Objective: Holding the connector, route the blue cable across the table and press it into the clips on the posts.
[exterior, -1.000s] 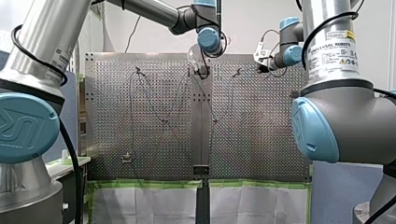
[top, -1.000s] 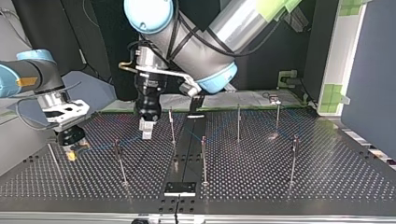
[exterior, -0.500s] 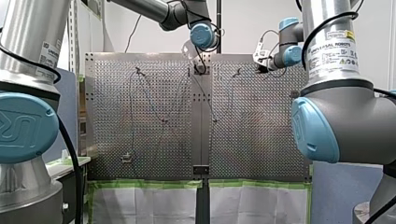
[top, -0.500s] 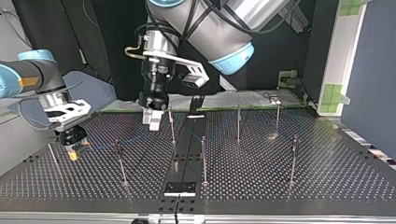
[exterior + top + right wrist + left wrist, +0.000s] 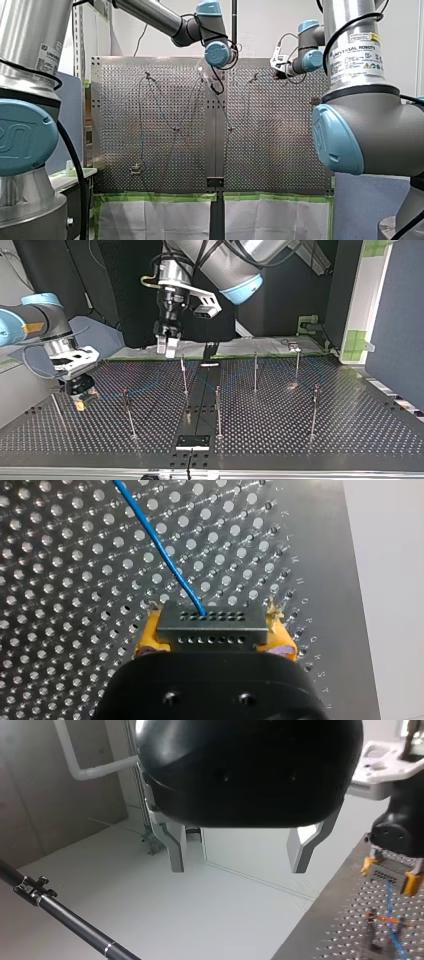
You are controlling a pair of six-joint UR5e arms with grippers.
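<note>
Right gripper [image 5: 214,636] pinching the connector [image 5: 210,627], low over the tabletop [image 5: 60,645].
Blue cable [image 5: 155,540] runs straight out ahead of it toward the nearest post [image 5: 128,412], at the top view's left. Left gripper [image 5: 239,862] spread, empty, raised well apart, so I'd say this is my left arm's move.

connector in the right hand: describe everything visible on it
The connector is a small grey rectangular block, metallic-looking, with two rows of small holes. It is clamped crosswise between the yellow pads of my right hand, over the perforated table. The blue cable leaves it from the row farther from the hand and runs off across the table.
</note>
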